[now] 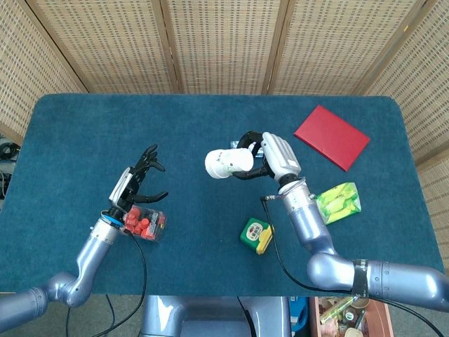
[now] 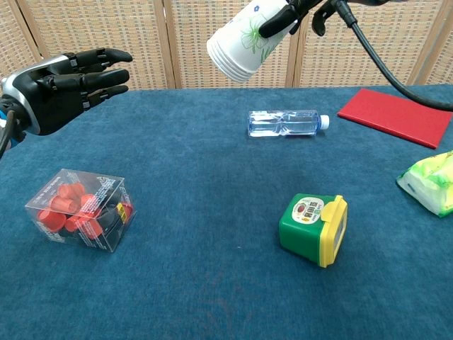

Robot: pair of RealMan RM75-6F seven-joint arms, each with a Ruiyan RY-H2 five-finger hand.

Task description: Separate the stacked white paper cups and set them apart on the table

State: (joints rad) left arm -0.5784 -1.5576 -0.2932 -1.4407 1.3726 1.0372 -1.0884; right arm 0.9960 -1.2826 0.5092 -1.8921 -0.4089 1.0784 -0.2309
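My right hand point(image 1: 275, 156) gripped stacked white paper cups point(image 2: 246, 41), held tilted in air above water bottle point(image 2: 286, 122). My left hand point(image 2: 65, 72) released, fingers spread, holding nothing, above clear box point(image 2: 80, 210). Green container point(image 2: 313, 229) nearer than bottle.

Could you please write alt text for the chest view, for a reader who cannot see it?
The right robot hand holds a tilted stack of white paper cups above a blue table, while the open left robot hand reaches in from the left. Below lie a water bottle, a green container and a clear box.
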